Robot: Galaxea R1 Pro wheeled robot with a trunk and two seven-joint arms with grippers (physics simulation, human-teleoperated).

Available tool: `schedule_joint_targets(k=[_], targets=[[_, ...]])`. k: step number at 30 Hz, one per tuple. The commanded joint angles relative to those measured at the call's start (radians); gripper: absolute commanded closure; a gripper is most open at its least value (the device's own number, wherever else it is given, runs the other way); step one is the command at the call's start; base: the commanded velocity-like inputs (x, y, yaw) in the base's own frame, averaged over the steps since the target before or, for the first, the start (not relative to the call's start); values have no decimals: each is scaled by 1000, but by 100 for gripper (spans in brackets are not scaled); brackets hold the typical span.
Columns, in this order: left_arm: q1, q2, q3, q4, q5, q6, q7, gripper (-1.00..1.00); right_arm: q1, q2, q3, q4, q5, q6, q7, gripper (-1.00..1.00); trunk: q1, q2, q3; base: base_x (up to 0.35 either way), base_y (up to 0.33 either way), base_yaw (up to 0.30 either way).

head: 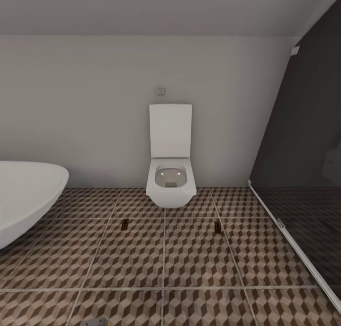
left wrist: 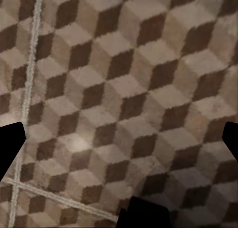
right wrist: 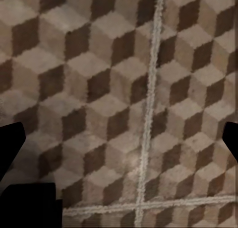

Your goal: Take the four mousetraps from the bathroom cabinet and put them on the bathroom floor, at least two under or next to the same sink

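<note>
Bare bathroom floor (head: 166,264) (two mousetraps (head: 125,224) ahead) runs to toilet (head: 171,174).

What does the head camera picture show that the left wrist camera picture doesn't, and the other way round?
The head view takes in the room: a white toilet with its lid up against the wall, the edge of a white bathtub, a dark glass panel, and two small brown objects lying on the floor, too small to identify. The left wrist view adds a close-up of the tiles between the dark fingertips of a wide-open gripper. Both show the cube-patterned floor with pale grout lines.
</note>
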Motion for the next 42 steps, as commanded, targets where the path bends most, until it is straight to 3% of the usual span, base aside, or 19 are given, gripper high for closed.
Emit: schedule_joint_targets(k=[1,27,42], targets=[[-1,1,-4,-4,0,2,7,-100,0,-1,9,-3,-10,-1,-5,-100,-4,7,2,0,0,0],[0,1,-4,-5,0,2,0,-100,0,-1,9,-3,-10,-1,-5,-100,-104,189,84,0,0,0],[0,1,-4,-6,0,2,0,-100,0,1,10,-5,-10,-1,-4,-100,-104,189,84,0,0,0]])
